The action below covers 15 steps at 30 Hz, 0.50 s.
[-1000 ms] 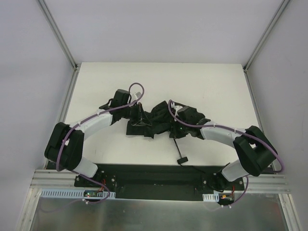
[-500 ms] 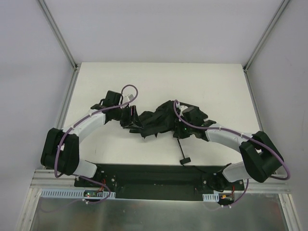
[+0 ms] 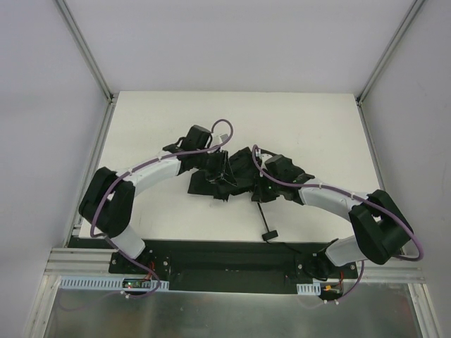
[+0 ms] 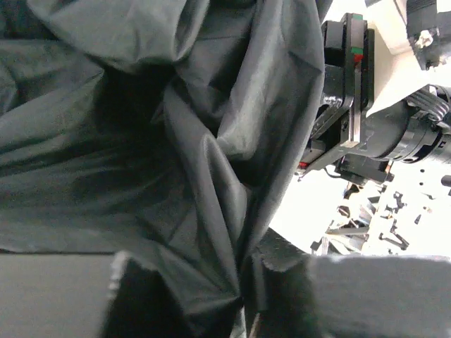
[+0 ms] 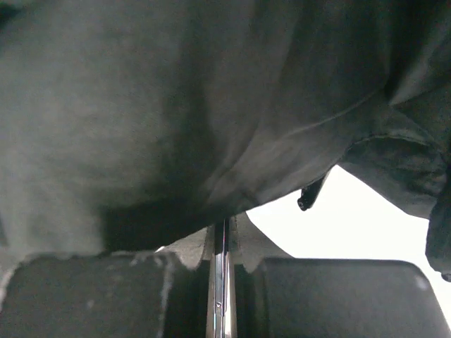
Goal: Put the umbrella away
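The umbrella (image 3: 232, 176) lies crumpled in the middle of the white table (image 3: 310, 120), a heap of black fabric. Its thin shaft (image 3: 261, 215) runs toward me to the small knob handle (image 3: 269, 234). My left gripper (image 3: 217, 169) is pushed into the left side of the heap. In the left wrist view its fingers (image 4: 352, 296) stand apart, with loose folds of umbrella fabric (image 4: 176, 176) bunched in the gap. My right gripper (image 5: 222, 253) is shut on the thin shiny shaft (image 5: 222, 289), under the fabric (image 5: 176, 105). A rib tip (image 5: 304, 203) pokes out below the cloth.
Metal frame posts (image 3: 84, 49) rise at the table's back corners, and grey walls close in on both sides. The black base plate (image 3: 225, 257) runs along the near edge. The right arm's wrist (image 4: 352, 91) shows close by in the left wrist view.
My left gripper was shut on the fabric, drew off to the left, then came back right into the heap with its jaws parted. The right arm shifted slightly right and has stayed shut.
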Tool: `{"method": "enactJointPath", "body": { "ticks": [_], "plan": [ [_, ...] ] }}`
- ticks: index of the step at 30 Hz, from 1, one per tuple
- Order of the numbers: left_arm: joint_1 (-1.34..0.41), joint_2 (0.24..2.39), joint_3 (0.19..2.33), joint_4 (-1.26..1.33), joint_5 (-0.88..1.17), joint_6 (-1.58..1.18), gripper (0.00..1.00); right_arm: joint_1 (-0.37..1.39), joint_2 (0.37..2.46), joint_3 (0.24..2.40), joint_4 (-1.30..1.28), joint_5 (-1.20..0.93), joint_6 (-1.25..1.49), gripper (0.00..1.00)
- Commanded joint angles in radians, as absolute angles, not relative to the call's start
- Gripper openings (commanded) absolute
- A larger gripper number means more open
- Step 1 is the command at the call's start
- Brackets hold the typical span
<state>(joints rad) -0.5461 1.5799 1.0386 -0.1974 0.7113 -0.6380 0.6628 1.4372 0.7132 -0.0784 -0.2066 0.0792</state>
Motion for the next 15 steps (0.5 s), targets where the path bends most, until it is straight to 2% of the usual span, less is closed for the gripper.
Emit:
{"method": "enactJointPath", "body": {
  "ticks": [1, 2, 3, 5, 6, 8, 9, 12, 15],
  "plan": [
    [-0.549, 1.562, 1.086, -0.092, 0.813, -0.632, 0.14, 0.655, 1.408, 0.738, -0.06, -0.225, 0.084, 0.0],
    [-0.543, 1.525, 1.065, -0.053, 0.845, -0.605, 0.18, 0.653, 1.408, 0.732, -0.06, -0.229, 0.083, 0.0],
    [-0.532, 1.487, 1.043, -0.045, 0.86, -0.576, 0.3, 0.652, 1.405, 0.727, -0.057, -0.232, 0.084, 0.0],
    [-0.491, 1.419, 0.968, -0.06, 0.836, -0.542, 0.68, 0.649, 1.396, 0.721, -0.057, -0.235, 0.083, 0.0],
    [-0.456, 1.395, 0.922, -0.069, 0.815, -0.557, 0.8, 0.65, 1.391, 0.715, -0.057, -0.233, 0.081, 0.0],
    [-0.364, 1.37, 0.817, -0.069, 0.845, -0.595, 0.82, 0.649, 1.384, 0.709, -0.057, -0.236, 0.08, 0.0],
    [-0.333, 1.353, 0.787, -0.068, 0.85, -0.594, 0.86, 0.649, 1.381, 0.707, -0.06, -0.242, 0.081, 0.0],
    [-0.347, 1.304, 0.764, -0.06, 0.848, -0.58, 0.88, 0.649, 1.376, 0.707, -0.063, -0.248, 0.08, 0.0],
    [-0.359, 1.345, 0.794, -0.052, 0.842, -0.586, 0.88, 0.649, 1.381, 0.715, -0.063, -0.258, 0.08, 0.0]
  ]
}}
